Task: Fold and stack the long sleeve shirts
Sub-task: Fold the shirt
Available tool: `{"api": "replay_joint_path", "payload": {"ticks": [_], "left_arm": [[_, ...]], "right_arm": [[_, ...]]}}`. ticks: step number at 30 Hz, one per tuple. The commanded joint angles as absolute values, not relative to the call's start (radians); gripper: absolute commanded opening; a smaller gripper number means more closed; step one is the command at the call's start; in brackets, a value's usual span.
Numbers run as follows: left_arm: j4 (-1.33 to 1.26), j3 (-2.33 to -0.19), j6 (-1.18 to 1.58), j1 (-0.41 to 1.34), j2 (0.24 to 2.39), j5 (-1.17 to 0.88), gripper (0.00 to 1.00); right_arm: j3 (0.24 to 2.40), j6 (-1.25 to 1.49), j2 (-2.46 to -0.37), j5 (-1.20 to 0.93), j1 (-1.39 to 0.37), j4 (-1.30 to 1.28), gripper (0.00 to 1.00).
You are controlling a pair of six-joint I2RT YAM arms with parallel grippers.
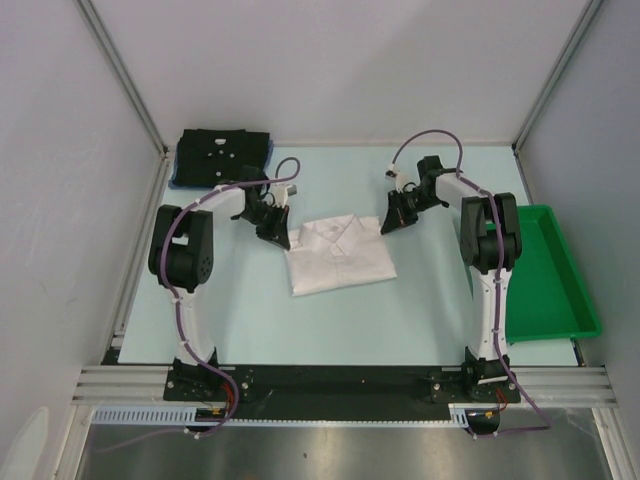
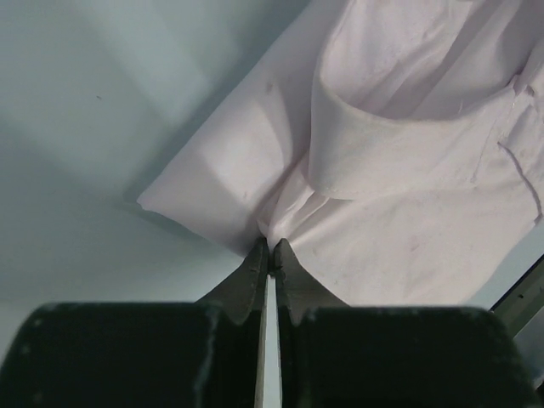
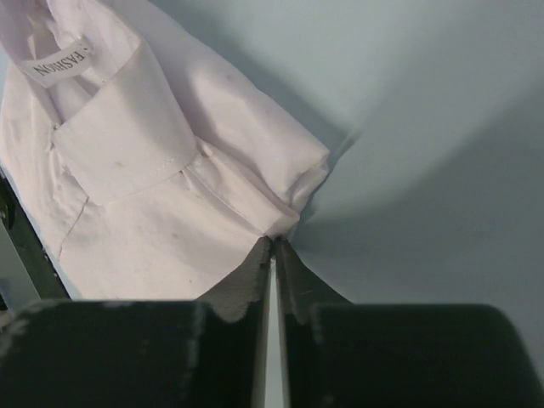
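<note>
A folded white long sleeve shirt (image 1: 338, 255) lies collar up in the middle of the table. My left gripper (image 1: 274, 232) is shut on its far left corner; the pinched cloth shows in the left wrist view (image 2: 270, 242). My right gripper (image 1: 391, 222) is shut on its far right corner, seen in the right wrist view (image 3: 274, 240). A folded black shirt with small white marks (image 1: 224, 157) lies at the far left on a blue shirt (image 1: 176, 182), of which only an edge shows.
A green plastic tray (image 1: 545, 272) stands at the right edge of the table. Grey walls and aluminium frame posts close in the back and sides. A black rail (image 1: 330, 378) runs along the near edge between the arm bases.
</note>
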State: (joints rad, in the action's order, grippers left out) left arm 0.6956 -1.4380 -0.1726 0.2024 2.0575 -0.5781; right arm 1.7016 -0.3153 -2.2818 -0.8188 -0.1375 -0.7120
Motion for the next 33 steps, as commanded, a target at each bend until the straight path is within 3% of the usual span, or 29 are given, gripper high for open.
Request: {"api": "replay_joint_path", "payload": {"ticks": [1, 2, 5, 10, 14, 18, 21, 27, 29, 30, 33], "left_arm": [[0.678, -1.437, -0.158, 0.173, 2.042, -0.552, 0.09], [0.672, -1.434, -0.141, 0.163, 2.031, -0.595, 0.16], [0.647, -1.401, -0.086, 0.112, 1.979, -0.702, 0.37], [0.618, -1.264, -0.074, 0.097, 1.876, -0.827, 0.45], [0.600, -1.246, -0.026, 0.104, 1.903, -0.815, 0.58], [0.572, -1.233, -0.006, 0.113, 1.957, -0.804, 0.60], [0.549, -1.272, 0.029, 0.115, 2.015, -0.805, 0.57], [0.537, -1.413, 0.014, 0.115, 2.121, -0.813, 0.41], [0.538, -1.463, 0.011, 0.112, 2.160, -0.821, 0.26], [0.537, -1.479, 0.005, 0.110, 2.170, -0.822, 0.14], [0.535, -1.528, -0.021, 0.100, 2.204, -0.816, 0.00]], "right_arm": [[1.776, -0.296, -2.267, -0.782, -0.124, -0.724, 0.15], [1.784, -0.287, -2.247, -0.788, -0.118, -0.739, 0.32], [1.804, -0.253, -2.217, -0.819, -0.077, -0.816, 0.56], [1.700, -0.301, -2.145, -0.883, -0.040, -0.959, 0.56], [1.563, -0.322, -2.112, -0.923, -0.044, -0.962, 0.58], [1.493, -0.298, -2.141, -0.939, -0.057, -0.933, 0.59], [1.454, -0.266, -2.155, -0.943, -0.061, -0.859, 0.55], [1.469, -0.172, -2.203, -0.928, -0.083, -0.741, 0.38], [1.485, -0.153, -2.223, -0.920, -0.084, -0.710, 0.33], [1.488, -0.129, -2.226, -0.908, -0.089, -0.686, 0.23], [1.489, -0.077, -2.233, -0.873, -0.095, -0.611, 0.07]]}}
